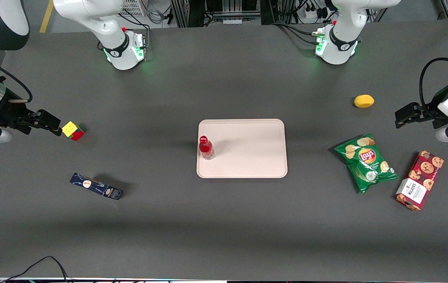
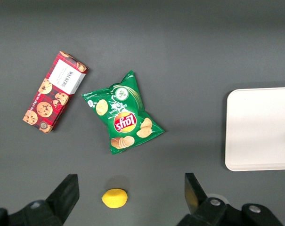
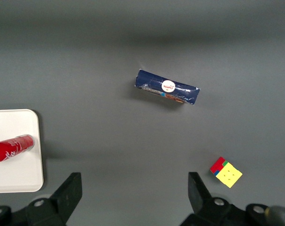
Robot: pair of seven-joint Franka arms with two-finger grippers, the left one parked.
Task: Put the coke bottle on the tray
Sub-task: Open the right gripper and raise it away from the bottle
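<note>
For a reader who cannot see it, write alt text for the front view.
A small red coke bottle stands upright on a pale tray at mid-table, near the tray's edge toward the working arm. The open gripper sits away from the tray, beside a puzzle cube, holding nothing.

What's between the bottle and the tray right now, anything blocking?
Nothing. The bottle already stands upright on the tray, near its edge toward the working arm. The gripper is open, off at the working arm's end of the table beside the cube.
</note>
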